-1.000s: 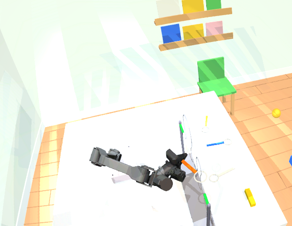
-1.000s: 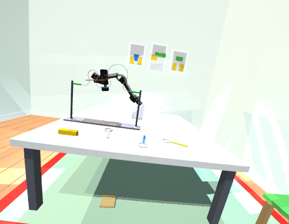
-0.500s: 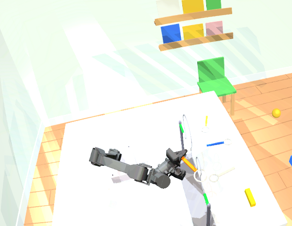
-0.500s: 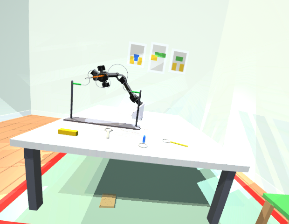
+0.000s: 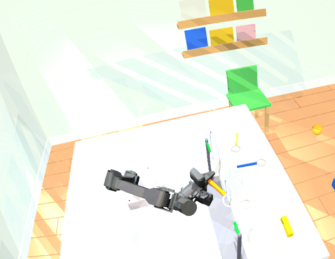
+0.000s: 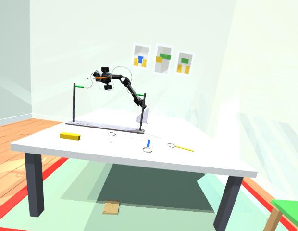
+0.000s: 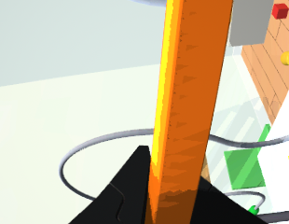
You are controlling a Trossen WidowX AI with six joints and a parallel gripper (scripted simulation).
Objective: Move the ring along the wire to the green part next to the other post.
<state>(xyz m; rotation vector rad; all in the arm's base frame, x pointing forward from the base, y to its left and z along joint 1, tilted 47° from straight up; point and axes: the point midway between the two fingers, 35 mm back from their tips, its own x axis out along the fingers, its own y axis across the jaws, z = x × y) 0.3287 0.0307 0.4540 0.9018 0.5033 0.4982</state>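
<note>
My gripper [image 5: 210, 181] [image 6: 102, 77] [image 7: 150, 155] is shut on the orange handle [image 5: 217, 188] [image 6: 101, 78] [image 7: 189, 106] and holds it high above the table. The white ring [image 5: 226, 200] [image 6: 89, 78] at the handle's end sits around the thin grey wire [image 5: 213, 144] [image 6: 121, 67] [image 7: 89, 148], between the two posts and nearer the post [image 5: 239, 245] [image 6: 74, 104] with the green part [image 5: 236, 227] [image 6: 79, 86]. I cannot tell whether the ring touches the wire. The other post [image 5: 208, 160] [image 6: 142, 114] carries the other green part [image 5: 208, 147] [image 6: 139, 95].
The posts stand on a grey base strip [image 6: 104, 127]. On the table lie a yellow-handled ring [image 5: 236, 141] [image 6: 181, 147], a blue-handled ring [image 5: 247, 164] [image 6: 147, 145], a white-handled ring [image 6: 111, 135] and a yellow block [image 5: 286, 225] [image 6: 69, 135]. A green chair [image 5: 246, 89] stands beyond the table.
</note>
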